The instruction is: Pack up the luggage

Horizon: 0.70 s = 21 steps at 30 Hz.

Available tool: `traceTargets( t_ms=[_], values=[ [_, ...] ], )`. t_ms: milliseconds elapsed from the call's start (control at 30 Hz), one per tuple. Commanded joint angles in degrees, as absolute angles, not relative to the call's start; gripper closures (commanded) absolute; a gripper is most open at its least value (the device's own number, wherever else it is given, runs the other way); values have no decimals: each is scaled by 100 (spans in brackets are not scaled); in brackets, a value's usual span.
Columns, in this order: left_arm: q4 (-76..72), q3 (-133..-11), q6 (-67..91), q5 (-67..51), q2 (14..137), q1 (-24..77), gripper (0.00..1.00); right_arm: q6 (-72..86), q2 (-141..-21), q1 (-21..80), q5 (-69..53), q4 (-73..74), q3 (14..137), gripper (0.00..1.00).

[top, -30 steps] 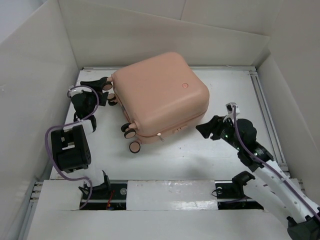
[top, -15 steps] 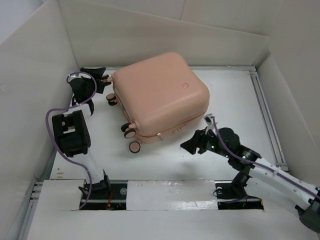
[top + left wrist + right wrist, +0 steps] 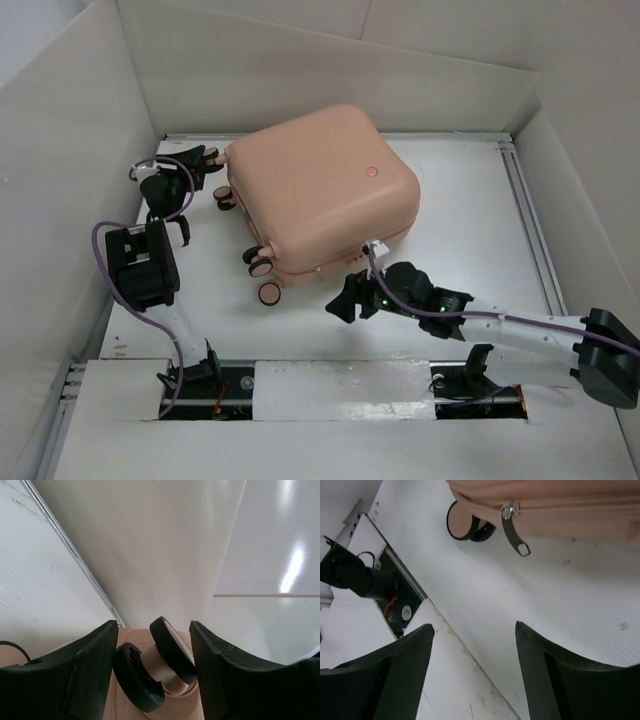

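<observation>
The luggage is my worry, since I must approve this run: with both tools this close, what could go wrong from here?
1. The right tool is open just short of the thin zipper pull, which hangs loose; a grasp could miss it or slip off.
2. The left tool straddles a wheel close to the wall; squeezing or pushing there might shift the luggage and spoil the right tool's aim.

Bright, even, diffuse light; soft shadows; a glare streak on the glossy wall (image 3: 294, 567).
</observation>
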<state>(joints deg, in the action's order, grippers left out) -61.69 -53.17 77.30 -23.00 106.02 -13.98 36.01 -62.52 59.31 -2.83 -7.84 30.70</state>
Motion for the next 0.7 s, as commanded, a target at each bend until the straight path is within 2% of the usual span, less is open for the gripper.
traceTargets(
  t_ms=[0, 300, 400, 533, 600, 633, 667],
  values=[
    [-6996, -4906, 7875, -3023, 10319, -1187, 100, 3612, -6214, 5959, 201, -1371, 3340, 27],
    [-6970, -3464, 7814, -3138, 8809, -1187, 100, 3129, -6609, 6012, 765, -1441, 3585, 27],
    [-6830, -3060, 7743, -3208, 8465, -1116, 100, 3067, -6609, 6012, 817, -1012, 3779, 27],
    [-6707, -2348, 7639, -3401, 7632, -1055, 100, 3304, -5857, 6012, 817, -766, 3552, 25],
    [-5665, -2197, 7297, -3402, 7227, -1107, 100, 3375, -5521, 6012, 957, -712, 3358, 24],
    [-5129, -2197, 7069, -3332, 6790, -1238, 90, 3436, -5372, 6012, 958, -616, 3210, 24],
    [-4184, -2258, 6614, -3218, 6559, -1239, 74, 3437, -5126, 6012, 1010, -563, 3156, 24]
  ],
)
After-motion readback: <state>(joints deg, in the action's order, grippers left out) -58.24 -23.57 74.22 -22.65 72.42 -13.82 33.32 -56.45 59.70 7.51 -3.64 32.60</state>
